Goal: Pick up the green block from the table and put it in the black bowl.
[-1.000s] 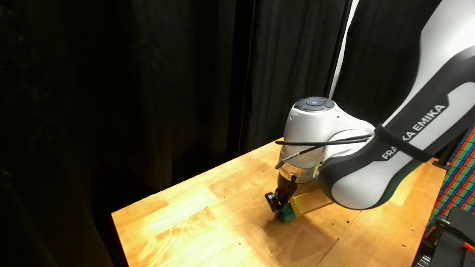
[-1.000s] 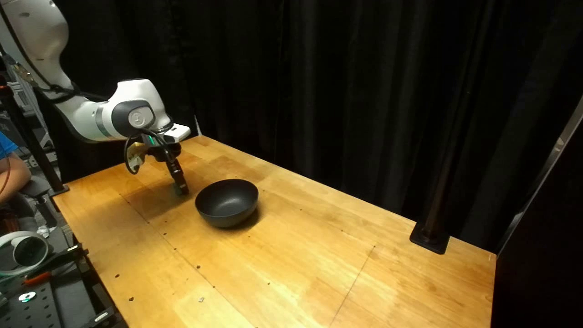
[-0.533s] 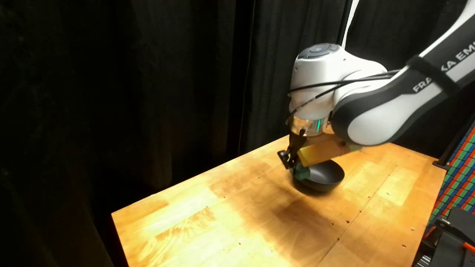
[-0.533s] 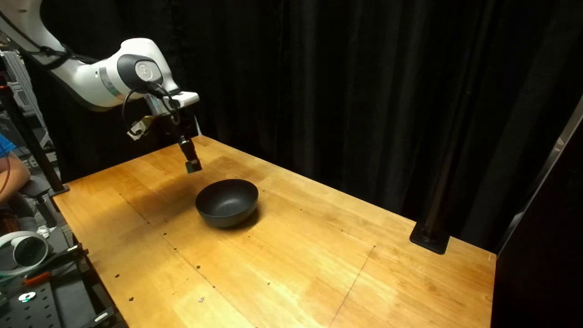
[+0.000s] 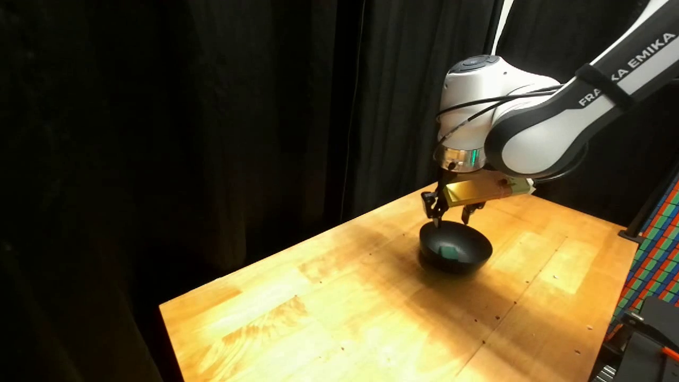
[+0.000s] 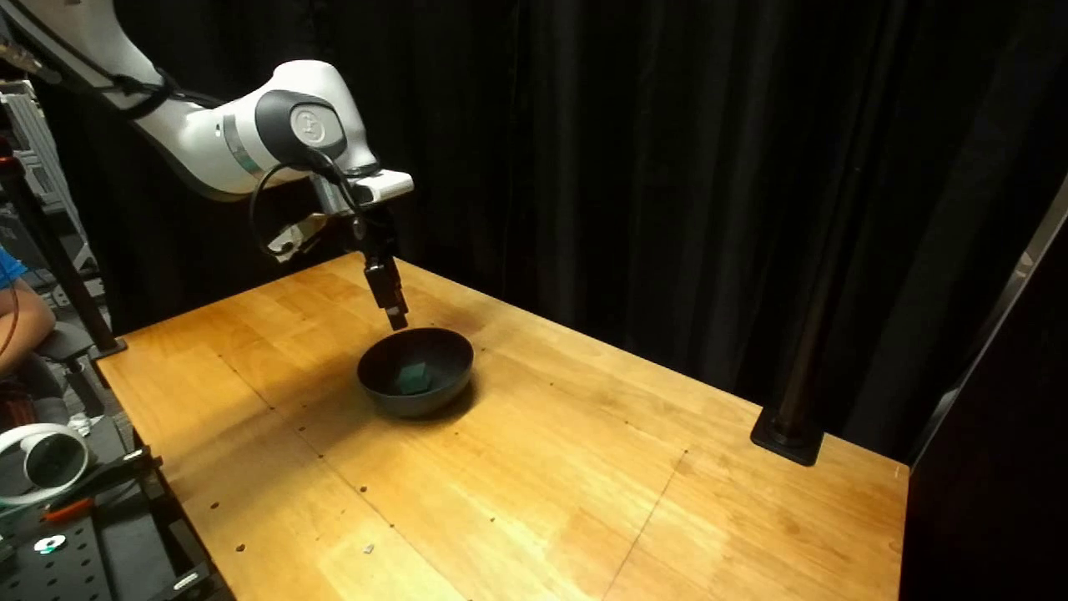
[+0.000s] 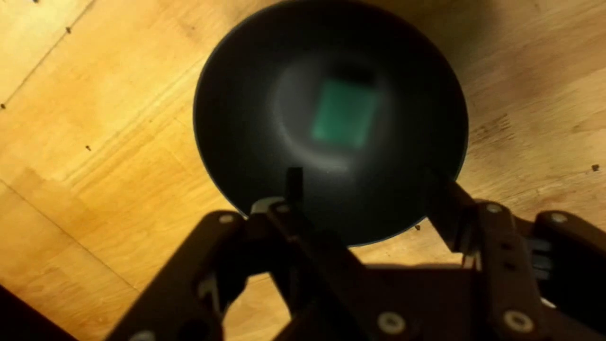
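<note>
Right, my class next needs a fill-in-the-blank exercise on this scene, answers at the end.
The green block lies ____ the black bowl.
The robot's fingers are not shut but ____.
The bowl stands on a table made of ____.
The curtain behind the table is coloured ____.
Missing words: inside; open; wood; black.

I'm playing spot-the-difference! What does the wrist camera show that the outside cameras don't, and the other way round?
Only the wrist view shows the silver screw heads on the gripper close up. Only the exterior views show the white robot arm, seen in both. In an exterior view there's somebody's bare arm, and in an exterior view a red, green and blue pattern. All share the green block inside the black bowl on the wooden table, and the gripper.
</note>
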